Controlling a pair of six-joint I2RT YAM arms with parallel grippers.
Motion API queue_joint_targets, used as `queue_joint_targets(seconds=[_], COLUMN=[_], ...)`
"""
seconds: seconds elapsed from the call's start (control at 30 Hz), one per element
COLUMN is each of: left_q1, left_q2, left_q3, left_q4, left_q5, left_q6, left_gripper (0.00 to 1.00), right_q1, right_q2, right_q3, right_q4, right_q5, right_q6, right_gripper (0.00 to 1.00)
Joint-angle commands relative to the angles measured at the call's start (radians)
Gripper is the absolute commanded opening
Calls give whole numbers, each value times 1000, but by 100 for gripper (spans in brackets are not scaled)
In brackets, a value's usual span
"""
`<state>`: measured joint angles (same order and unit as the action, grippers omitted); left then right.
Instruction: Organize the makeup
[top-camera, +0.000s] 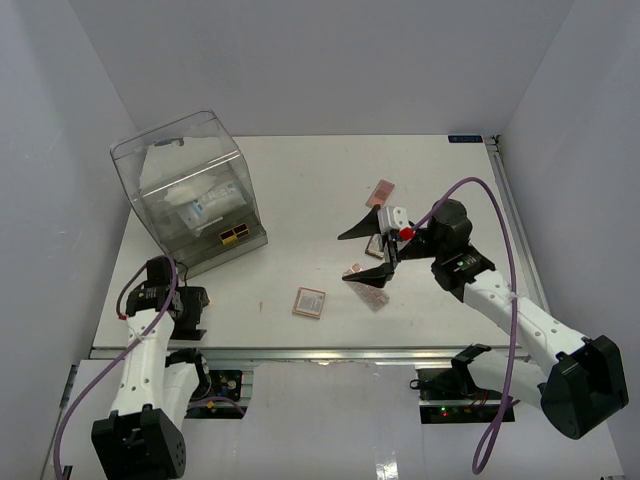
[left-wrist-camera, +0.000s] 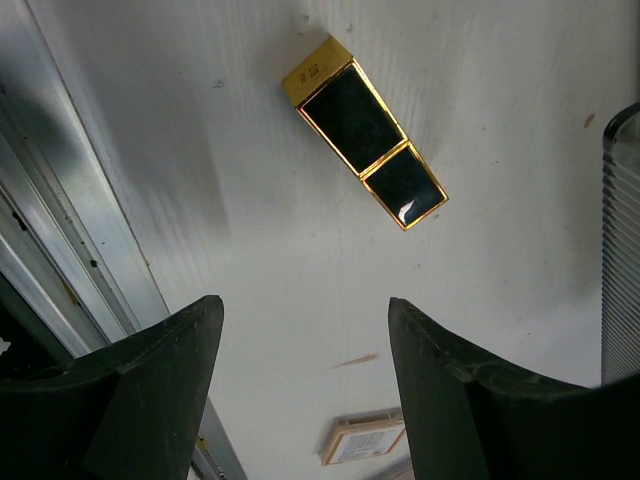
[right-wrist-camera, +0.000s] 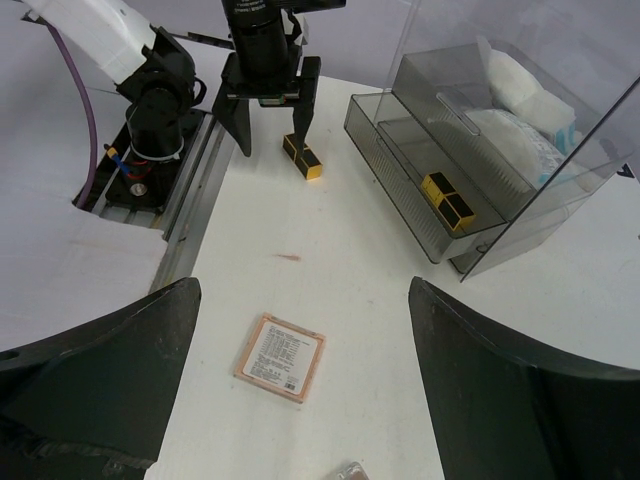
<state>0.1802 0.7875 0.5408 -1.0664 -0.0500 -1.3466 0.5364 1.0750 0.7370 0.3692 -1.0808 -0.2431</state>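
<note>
LEFT ARM LINES UP ON A LIPSTICK: The left gripper (left-wrist-camera: 302, 302) hangs with jaws apart and nothing between them above a black-gold lipstick (left-wrist-camera: 365, 145), which lies flat on the worktop (top-camera: 300, 200) just outside the clear box (right-wrist-camera: 520, 120). A second black-gold lipstick (right-wrist-camera: 447, 200) sits in the box's lower tray, and white-blue sachets (top-camera: 205, 205) are piled deeper inside the box. Farther from the box, the right gripper (right-wrist-camera: 302, 285) is also wide open and empty, with a square pink palette (right-wrist-camera: 281, 357) on the worktop between it and the box. A smaller pink palette (top-camera: 380, 190) and a pink strip (top-camera: 366, 292) lie well away from the box. The step in hand looks to be the left arm's pick of the loose black-gold lipstick, bound for the box. The tube lies askew to the jaws, so the wrist should turn until the fingers face its two long sides. It is small and glossy, so the fingertips should come down almost to the worktop before they close, centred on its length. Carried level, it could then be set beside its match in the tray without striking the box wall.
</note>
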Motion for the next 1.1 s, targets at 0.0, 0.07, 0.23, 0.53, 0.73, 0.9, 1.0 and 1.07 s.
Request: queue_joint_targets(seconds=[0.0, 0.07, 0.23, 0.53, 0.73, 0.9, 1.0, 1.07], left_q1=[2, 2, 2, 16, 24, 38, 41, 43], left_q2=[64, 94, 136, 175, 204, 234, 252, 262], left_q3=[-8, -2, 41, 69, 61, 54, 48, 41], left_q4=[78, 102, 115, 120, 137, 166, 179, 190], left_q5=[-22, -23, -45, -75, -84, -83, -80, -80], left_q6=[-189, -198, -200, -220, -237, -241, -247, -250], left_gripper=[79, 79, 82, 85, 85, 84, 84, 84], right_q1=[-11, -13, -19, -24, -32, -43, -51, -56], right_q2=[-2, 0, 8, 12, 10, 4, -4, -7], right_q3=[-2, -4, -5, -7, -10, -15, -22, -26], right_q4=[45, 46, 46, 46, 51, 67, 78, 87], right_q5=[-12, -11, -18, -21, -21, -22, -19, -19], right_q6=[-1, -1, -4, -6, -1, 13, 22, 29], right_gripper=[91, 91, 91, 91, 91, 91, 91, 91])
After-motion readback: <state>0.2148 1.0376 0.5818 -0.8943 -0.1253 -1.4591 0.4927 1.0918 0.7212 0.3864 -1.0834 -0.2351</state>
